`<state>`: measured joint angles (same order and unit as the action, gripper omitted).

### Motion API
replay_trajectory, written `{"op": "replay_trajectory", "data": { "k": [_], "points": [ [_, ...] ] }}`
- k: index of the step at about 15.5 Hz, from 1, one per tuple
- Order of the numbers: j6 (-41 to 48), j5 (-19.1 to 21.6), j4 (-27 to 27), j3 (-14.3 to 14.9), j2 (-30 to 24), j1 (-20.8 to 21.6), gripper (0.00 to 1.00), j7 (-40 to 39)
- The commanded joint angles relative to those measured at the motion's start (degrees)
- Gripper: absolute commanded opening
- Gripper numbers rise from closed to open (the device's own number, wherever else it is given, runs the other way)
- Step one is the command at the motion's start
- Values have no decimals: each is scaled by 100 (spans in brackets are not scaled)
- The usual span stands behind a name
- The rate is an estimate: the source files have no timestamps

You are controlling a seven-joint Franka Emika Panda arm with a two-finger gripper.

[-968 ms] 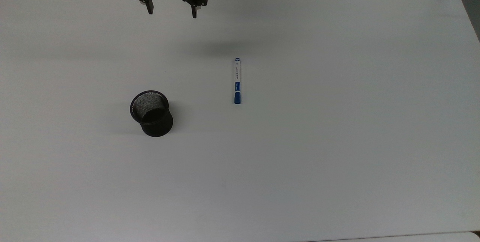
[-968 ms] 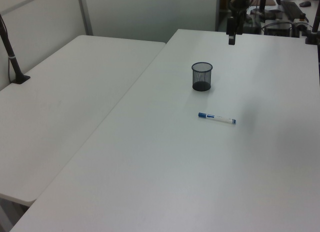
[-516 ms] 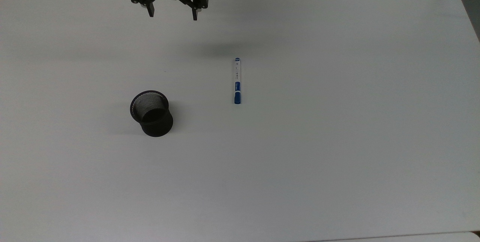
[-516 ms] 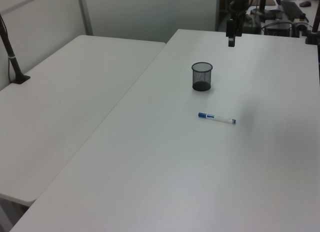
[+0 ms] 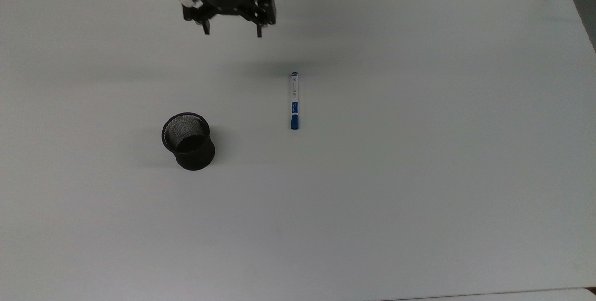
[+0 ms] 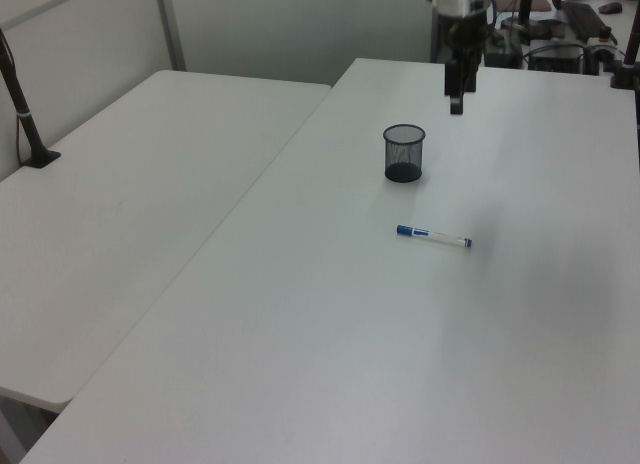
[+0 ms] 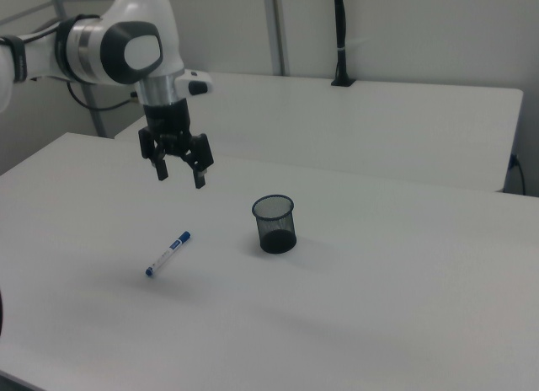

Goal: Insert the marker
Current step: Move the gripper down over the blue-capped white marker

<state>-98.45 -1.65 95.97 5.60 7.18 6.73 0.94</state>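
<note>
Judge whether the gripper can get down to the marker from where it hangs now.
Probably yes. The gripper hangs open above the table, holding nothing. The marker lies flat on bare tabletop, apart from the mesh cup, with nothing over it or between it and the gripper.

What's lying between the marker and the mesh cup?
Nothing: in the top view, only bare table separates the marker from the mesh cup.

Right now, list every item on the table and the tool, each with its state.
Marker: lying flat on the table, cap on, untouched.
Mesh cup: upright, open end up, nothing inside, apart from the marker.
Tool: open, holding nothing, hanging above the table.
</note>
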Motion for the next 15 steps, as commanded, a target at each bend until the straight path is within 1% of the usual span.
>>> {"op": "replay_trajectory", "data": {
  "k": [1, 3, 4, 6, 9, 10, 12, 13, 15],
  "points": [
    [2, -28, -333, 11, 643, 311, 100, 188],
    [-243, -54, -473, 11, 960, 426, 100, 292],
    [-332, -89, -473, 11, 1083, 478, 98, 459],
    [-586, -151, -474, 11, 1303, 636, 87, 819],
    [-806, -222, -465, 11, 1593, 786, 86, 1206],
    [-920, -222, -473, 11, 1690, 804, 86, 1294],
    [-1184, -222, -465, 11, 1857, 813, 77, 1471],
    [-1202, -222, -465, 11, 1901, 813, 75, 1471],
    [-1246, -204, -473, 11, 2059, 813, 75, 1471]
  ]
}}
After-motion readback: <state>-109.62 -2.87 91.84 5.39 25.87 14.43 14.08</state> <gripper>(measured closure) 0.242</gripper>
